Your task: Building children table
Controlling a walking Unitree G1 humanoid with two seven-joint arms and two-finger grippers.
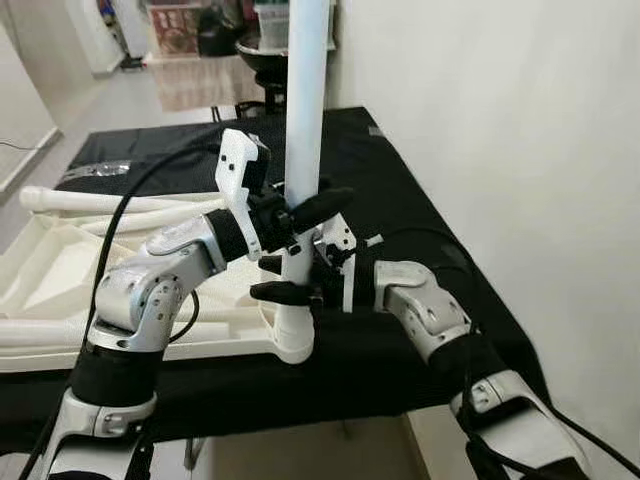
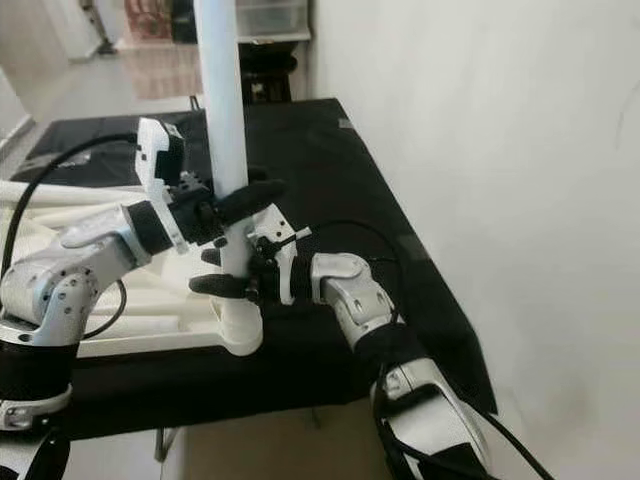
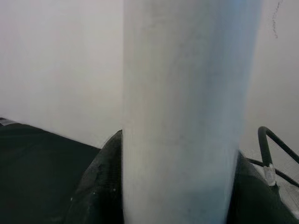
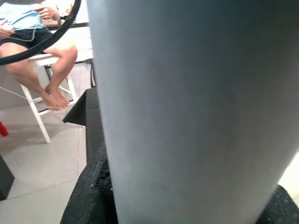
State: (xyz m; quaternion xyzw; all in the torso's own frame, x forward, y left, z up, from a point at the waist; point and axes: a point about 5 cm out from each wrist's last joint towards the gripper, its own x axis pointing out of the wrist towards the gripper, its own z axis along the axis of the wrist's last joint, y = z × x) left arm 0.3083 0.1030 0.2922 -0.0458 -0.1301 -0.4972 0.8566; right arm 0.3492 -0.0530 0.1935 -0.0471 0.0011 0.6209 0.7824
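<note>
You have both grippers clamped on the same white table leg, which stands upright at the near right corner of the upturned white tabletop. Your left gripper wraps its black fingers around the leg higher up; your right gripper grips it lower, just above the rounded socket where the leg meets the tabletop corner. In each wrist view the leg sits between that gripper's two dark fingers.

The tabletop lies upside down on a table covered by a black cloth, and it sits back from the cloth's near edge. Two more white legs lie flat across the far side of the tabletop, near one another.

A plain white wall runs along your right, close beside the cloth-covered table. Beyond the table's far end the pale tiled floor opens into the room, where dark furniture and a clear storage box stand; they are too blurred to name further. In the right wrist view, a person sits on a white chair with bare feet on its rung, well apart from your table.
</note>
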